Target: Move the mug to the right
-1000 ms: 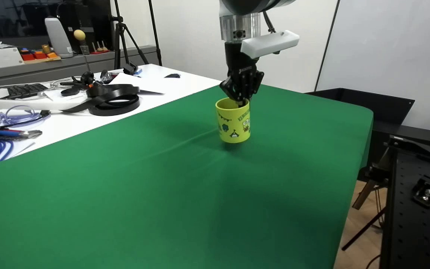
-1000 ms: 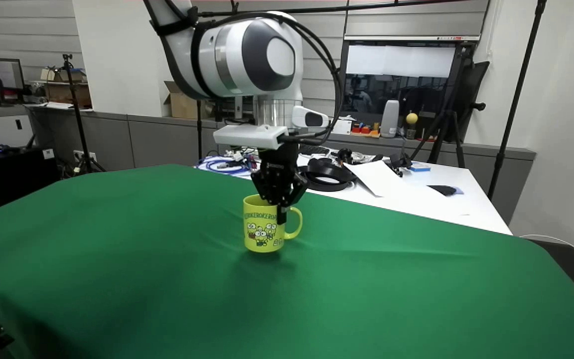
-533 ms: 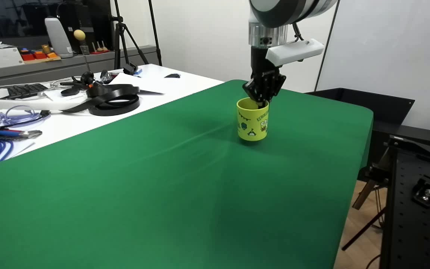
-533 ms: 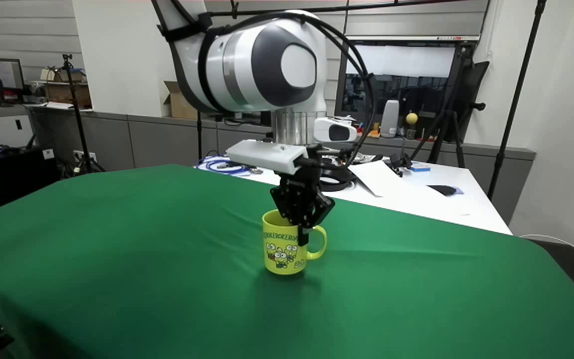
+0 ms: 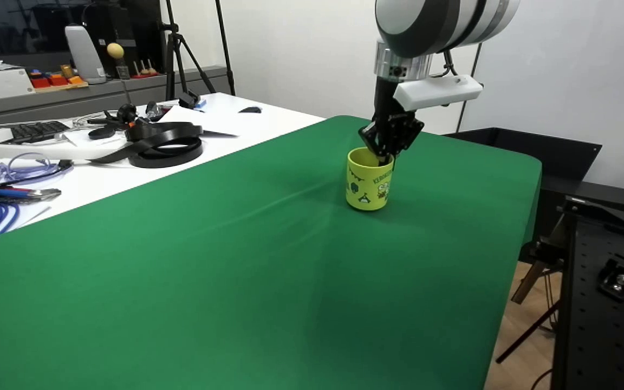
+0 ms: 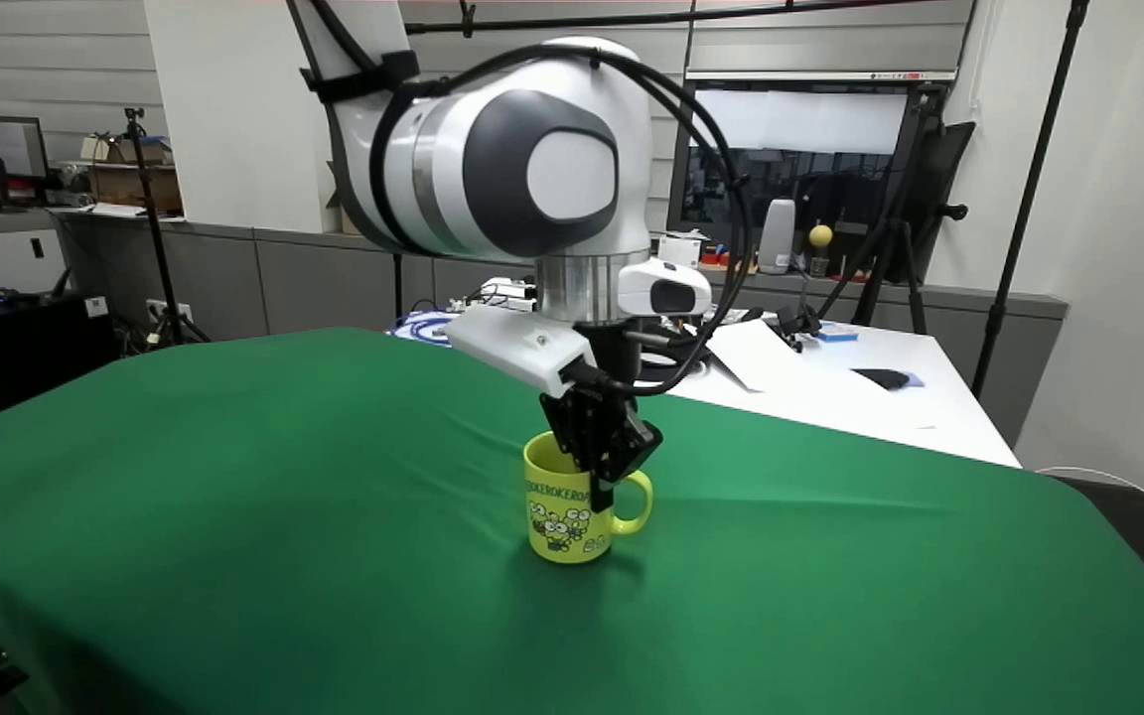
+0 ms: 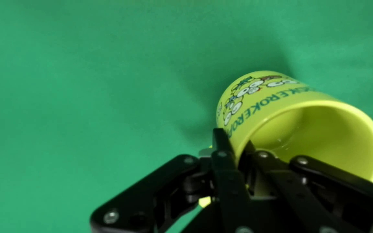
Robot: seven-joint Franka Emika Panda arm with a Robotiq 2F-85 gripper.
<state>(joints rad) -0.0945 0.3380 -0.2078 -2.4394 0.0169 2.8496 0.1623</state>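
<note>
In an exterior view the mug (image 5: pixel 367 187) is being held approx. upright at the worktop (image 5: pixel 182 298), nearer the far edge than the near one & well in from the L edge, where a white desk (image 5: pixel 274 119) is adjoining, and the R edge, where a black perf. board (image 5: pixel 604 325) is running alongside; whether its base is touching isn't showing. The end effector (image 7: pixel 236 147) is pinching the mug's wall at the rim: one finger (image 7: pixel 222 144) sitting outside, the other inside, w/ only the wall betw. them. In an exterior view where the desk is lying along the back edge, the mug's handle (image 6: pixel 646 501) is pointing twd the R edge. Lettering (image 7: pixel 264 101) & cartoon faces (image 7: pixel 253 88) are showing on the mug's side.
</note>
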